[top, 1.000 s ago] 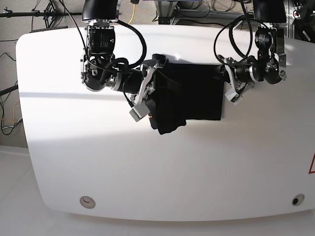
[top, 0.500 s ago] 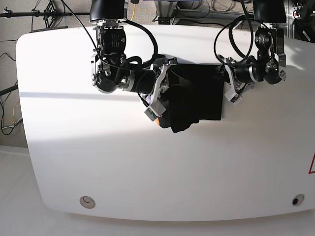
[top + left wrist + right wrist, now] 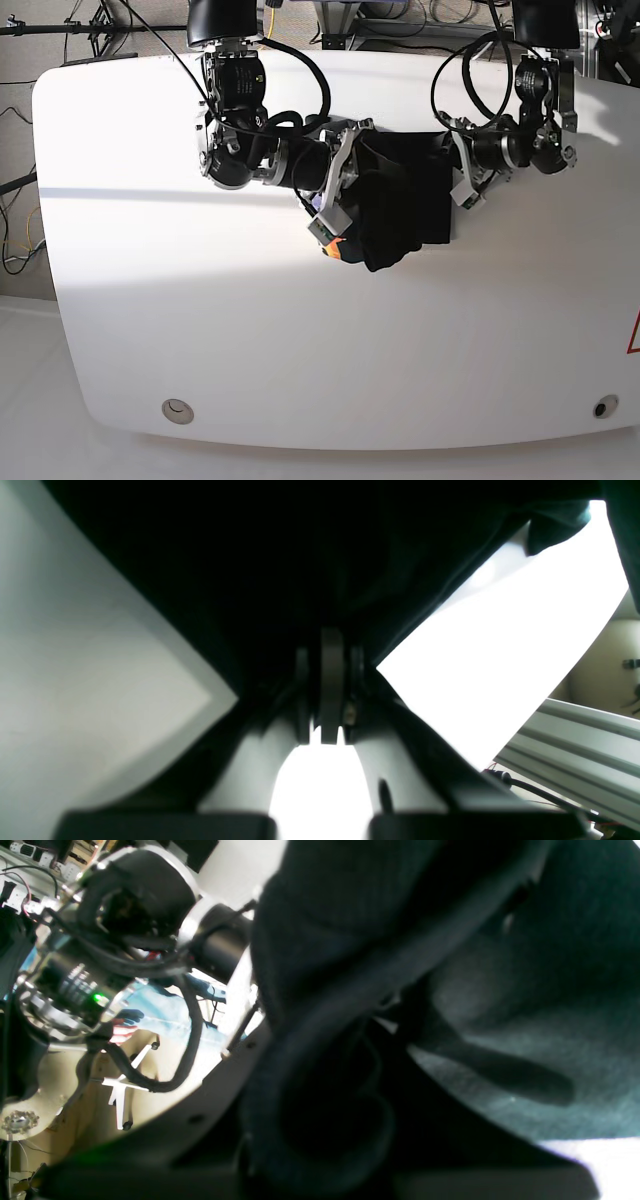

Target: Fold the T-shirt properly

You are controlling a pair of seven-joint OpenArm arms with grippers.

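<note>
Fold in progress. The T-shirt [image 3: 405, 205] lies near the far edge of the worktop [image 3: 300, 340], roughly midway along it, already reduced to a narrow dark stack.

My right claw [image 3: 345, 190] is clamped on a bunched fold of the shirt; the right wrist view shows black cloth wrapped thickly over the jaws. This fold hangs off the claw as a drooping lobe, overlapping the flat part of the stack. A scrap of orange and blue print shows at the lobe's lower edge.

My left claw [image 3: 462, 185] sits at the opposite side of the stack. The left wrist view shows its jaws drawn together with the cloth's edge running right up to the tips; I cannot tell for certain whether fabric is pinched, so I record it as closed only.

Judgement: earlier folds appear done, since the shirt is compact. The current fold is partway over. Left: lay the carried fold flat, release, and tidy the edges into a neat rectangle.
</note>
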